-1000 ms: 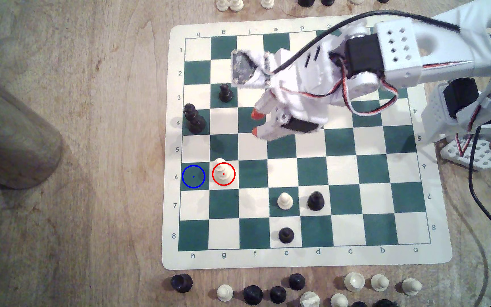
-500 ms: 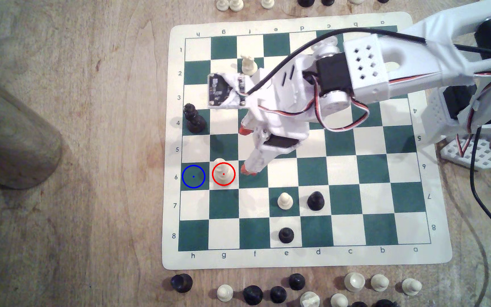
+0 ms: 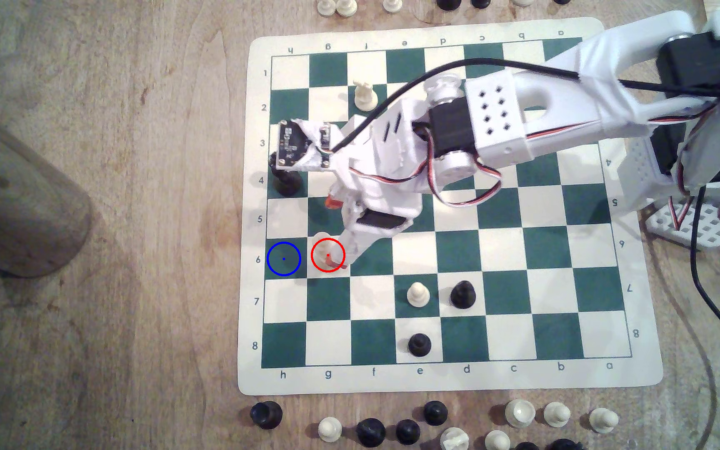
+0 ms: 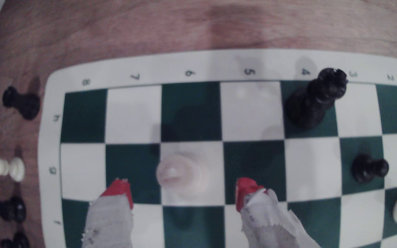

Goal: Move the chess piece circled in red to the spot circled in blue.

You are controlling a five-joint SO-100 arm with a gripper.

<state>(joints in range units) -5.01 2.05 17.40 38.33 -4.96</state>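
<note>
Two red-tipped fingers [image 4: 118, 190] of the hand [image 4: 183, 192] frame the wrist view nearest the camera, spread wide apart, released, gripping nothing. Between the tips, not touching either as far as the blur allows, stands the chess piece [image 4: 178, 173], upright on a white square of the board mat [image 4: 49, 133], column g, row 6. Directly beyond it lies the spot [image 4: 190, 111], a dark green square in the edge column h under the printed 6, bare and partly shadowed. Further along the h column a tall black piece [image 4: 317, 100] stands on the green square of row 4. A black pawn [image 4: 369, 168] sits on a green square in the g column, off to the side.

In the exterior view the hand [image 3: 336, 231] reaches down over rows 5 and 6; one red tip overlaps the chess piece [image 3: 326, 249] inside the red ring, the other hangs over the green square of row 5. The spot [image 3: 284, 258], ringed blue, is the next square toward the exterior view's left. A cream pawn [image 3: 417, 295] and two dark pieces occupy rows 7 and 8. A cream piece with a jagged top [image 3: 364, 94] stands in row 2. Spare pieces line the wooden counter [image 3: 133, 259] off the mat; a metal cylinder [image 3: 16, 203] lies at the exterior view's left.
</note>
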